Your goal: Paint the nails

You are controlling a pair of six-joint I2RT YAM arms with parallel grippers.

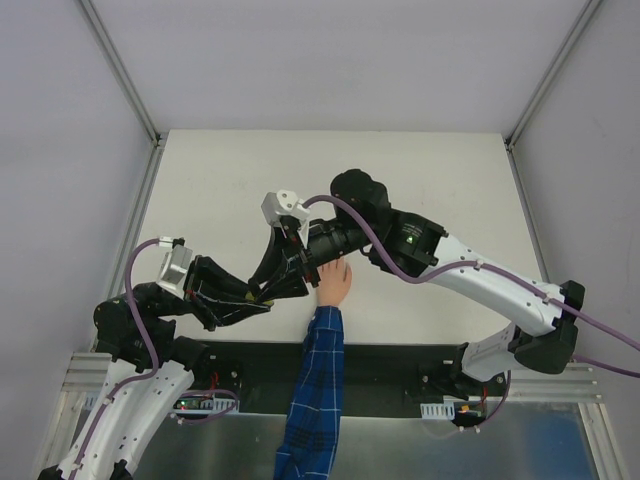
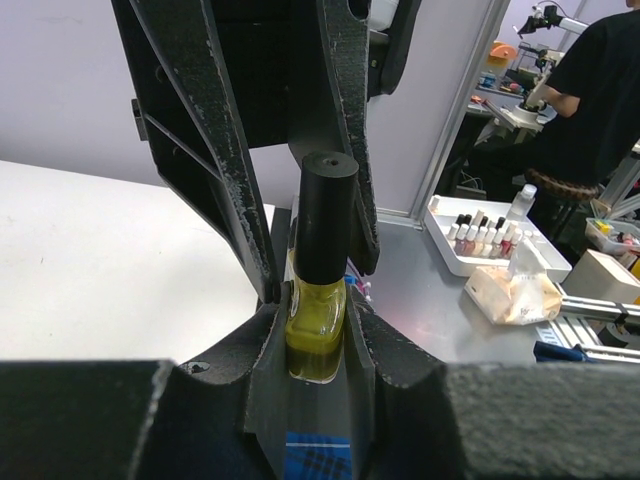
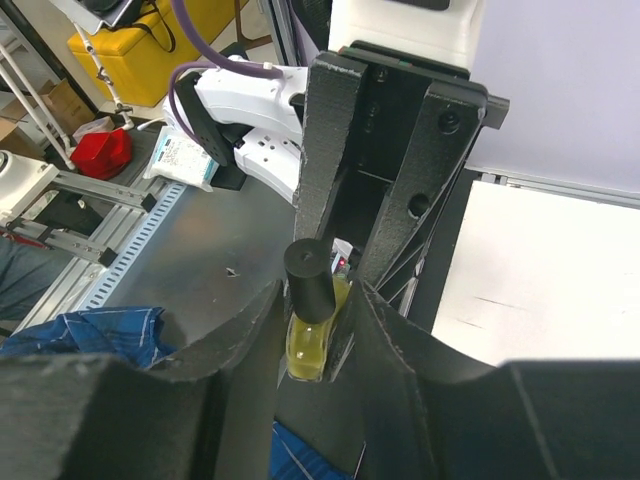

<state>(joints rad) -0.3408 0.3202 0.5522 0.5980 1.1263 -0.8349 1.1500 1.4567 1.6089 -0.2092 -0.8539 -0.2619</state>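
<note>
At the near edge of the bench [image 1: 230, 190], a blue plaid sleeve [image 1: 312, 390] runs up to the mannequin hand [image 1: 335, 283], which lies flat with its fingertips pointing away from the arm bases. The nails are too small to pick out from above, but they should sit at those fingertips, right beside the spot where both arms meet.

Just left of the hand, the left fingers [image 2: 265, 370] are clamped tight on the glass body of the polish bottle [image 2: 317, 350]. Its black cap [image 2: 327, 215] is on. The right fingers [image 2: 232, 170] stand on either side of that cap at a narrow spread. Whether they press on it I cannot tell, as one side seems to show a gap.

I judge the step in hand to be opening the bottle, with no painting begun. Next, the right fingers need a firm hold on the cap. They must then twist it loose and draw the brush straight out while the left arm holds the bottle steady.
</note>
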